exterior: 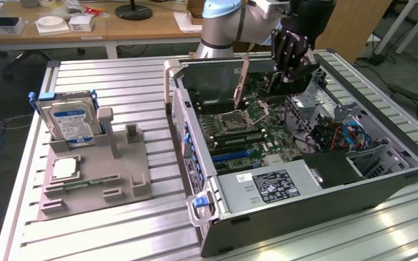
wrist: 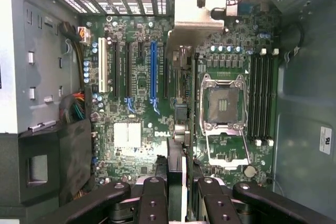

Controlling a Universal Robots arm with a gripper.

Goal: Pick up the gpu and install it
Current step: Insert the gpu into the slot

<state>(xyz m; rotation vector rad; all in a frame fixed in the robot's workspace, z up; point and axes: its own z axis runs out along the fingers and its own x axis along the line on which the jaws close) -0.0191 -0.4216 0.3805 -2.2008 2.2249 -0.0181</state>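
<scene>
**Exterior view**
- My gripper (exterior: 290,73): black, hanging from the arm over the open computer case (exterior: 303,217), at the end nearest the arm's base. My jaws are clamped on the gpu.
- Gpu (exterior: 274,82): held on edge above the motherboard (exterior: 267,130) and not seated in any slot. Its end bracket (exterior: 241,81) hangs down on the exterior view's left of my fingers.
- Power supply (exterior: 267,187): grey box with a black label, at the near end of the case.
- Grey holder (exterior: 118,174): on the slatted metal table (exterior: 122,234), to the exterior view's left of the case and apart from it.
- Hard drive (exterior: 71,122): stands upright in the holder, blue-white label facing out.
- Memory stick (exterior: 89,183): stands on its long edge in the holder.

**Wrist view**
- My gripper (wrist: 181,192): black fingers (wrist: 152,198) closed from either side on the gpu.
- Gpu (wrist: 177,162): seen edge-on, running away from my fingers.
- End bracket (wrist: 197,22): silver, at the far end of the card, near the case's rear grille.
- Motherboard (wrist: 131,129): green, lying below the card.
- Blue slot (wrist: 153,72): just beside the line of the card's edge.
- White slot (wrist: 103,66): further off on the same side.
- Processor socket (wrist: 226,103): on the other side of the card.
- Memory slots (wrist: 262,98): beyond the socket.
</scene>
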